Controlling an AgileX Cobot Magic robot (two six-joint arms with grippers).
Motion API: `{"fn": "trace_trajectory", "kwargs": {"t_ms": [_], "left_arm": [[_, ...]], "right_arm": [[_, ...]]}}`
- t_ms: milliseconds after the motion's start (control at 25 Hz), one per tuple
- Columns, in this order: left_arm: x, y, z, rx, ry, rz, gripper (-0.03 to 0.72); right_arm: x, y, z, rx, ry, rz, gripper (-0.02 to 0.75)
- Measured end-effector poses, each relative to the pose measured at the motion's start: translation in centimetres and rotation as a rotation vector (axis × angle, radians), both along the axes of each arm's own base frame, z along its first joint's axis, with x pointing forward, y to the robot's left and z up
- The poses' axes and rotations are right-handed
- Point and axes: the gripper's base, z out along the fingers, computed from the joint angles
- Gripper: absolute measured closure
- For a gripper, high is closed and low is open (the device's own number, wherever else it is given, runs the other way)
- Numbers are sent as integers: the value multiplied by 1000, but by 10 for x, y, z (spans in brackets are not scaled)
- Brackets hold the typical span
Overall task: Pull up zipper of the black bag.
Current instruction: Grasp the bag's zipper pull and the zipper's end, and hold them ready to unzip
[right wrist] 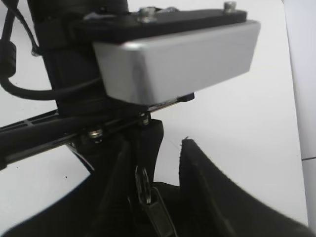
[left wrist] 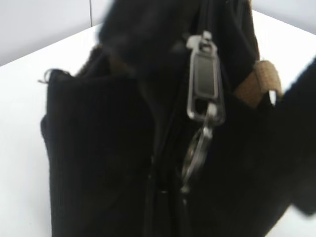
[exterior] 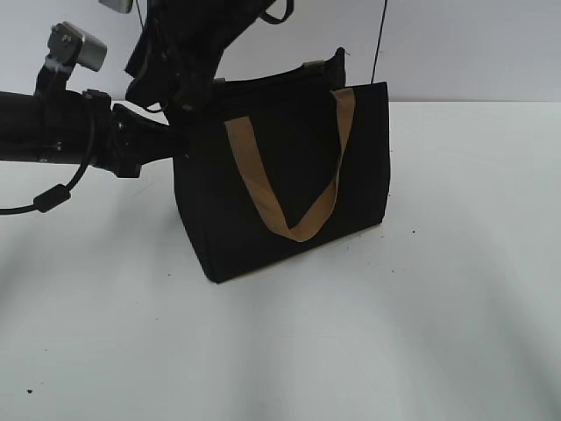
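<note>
Upright on the white tabletop point(exterior: 421, 333) stands the black bag point(exterior: 280, 184), a tan strap point(exterior: 294, 175) hanging down its front. Both arms crowd its upper left corner. Between the right gripper's fingers is the zipper's silver pull. Neither gripper's jaws show clearly, so I cannot tell the left's state, but the right's are partly open; the right gripper point(exterior: 188, 92) is blurred dark.

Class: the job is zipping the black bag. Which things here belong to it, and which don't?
Belong: black bag; zipper; silver zipper pull; left gripper.
Don't: tan strap handle; white table; silver wrist camera.
</note>
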Motion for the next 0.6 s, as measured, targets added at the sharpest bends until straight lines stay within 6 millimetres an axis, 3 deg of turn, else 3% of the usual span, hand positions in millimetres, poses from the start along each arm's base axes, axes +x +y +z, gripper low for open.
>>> {"fn": "trace_trajectory", "kwargs": {"t_ms": [320,480,600], "left_arm": [[0,0,0,1,0,1,652],[0,0,0,4,0,5,652],[1,1,-1,13,1,13,652]], "right_arm": [[3,2,-10,-10,15,0,514],[3,2,-10,-9,16,0,705],[3,2,-9,-6,25,-8,749]]}}
